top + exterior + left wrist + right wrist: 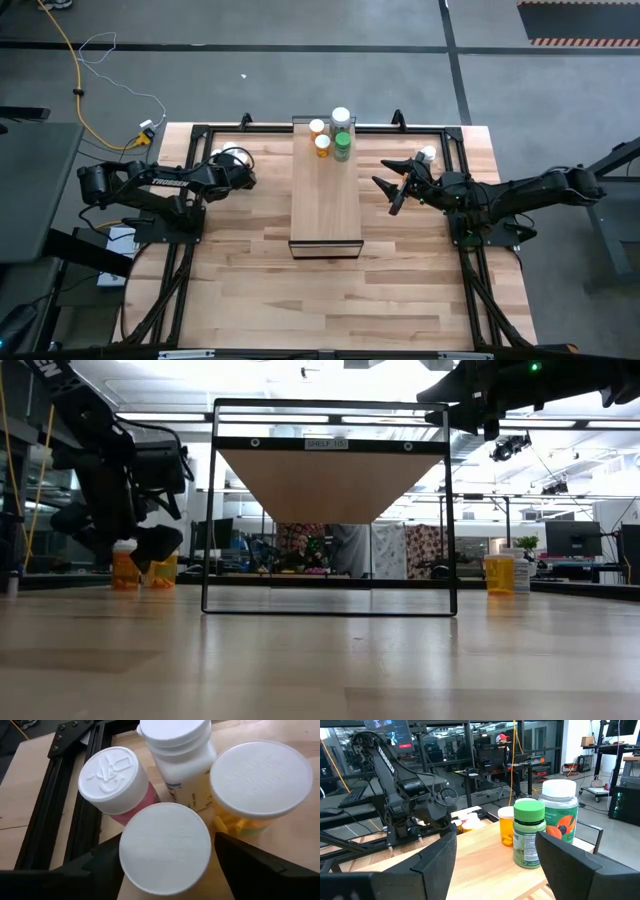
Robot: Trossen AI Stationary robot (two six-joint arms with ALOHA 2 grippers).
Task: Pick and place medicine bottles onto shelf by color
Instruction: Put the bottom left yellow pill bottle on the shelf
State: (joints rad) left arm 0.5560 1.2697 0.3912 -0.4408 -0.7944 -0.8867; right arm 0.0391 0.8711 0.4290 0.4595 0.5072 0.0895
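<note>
The shelf (325, 195) is a pale wood board raised on a black frame in mid-table. On its far end stand two orange bottles (320, 136), a green bottle (342, 148) and a taller white-capped bottle (340, 117). My left gripper (246, 173) is open at the far left over a cluster of bottles (234, 157). In the left wrist view its fingers flank one white-capped bottle (165, 847), beside a pink one (112, 782), a white one (177, 750) and a yellow-filled one (260, 777). My right gripper (393, 192) is open, raised right of the shelf, holding nothing. My left gripper (165, 870) comes from above, with one finger (102, 867) and the other finger (247, 865) close on either side of the near bottle's white cap (200, 870). I cannot tell whether they touch it. The bottle stands upright on the table.
More bottles stand at the far right (428, 155), seen in the low view as an orange bottle (498, 573) and a white one (520, 570). A black frame rail (55, 805) runs beside the left cluster. Bare tabletop (330, 300) lies toward the near edge.
</note>
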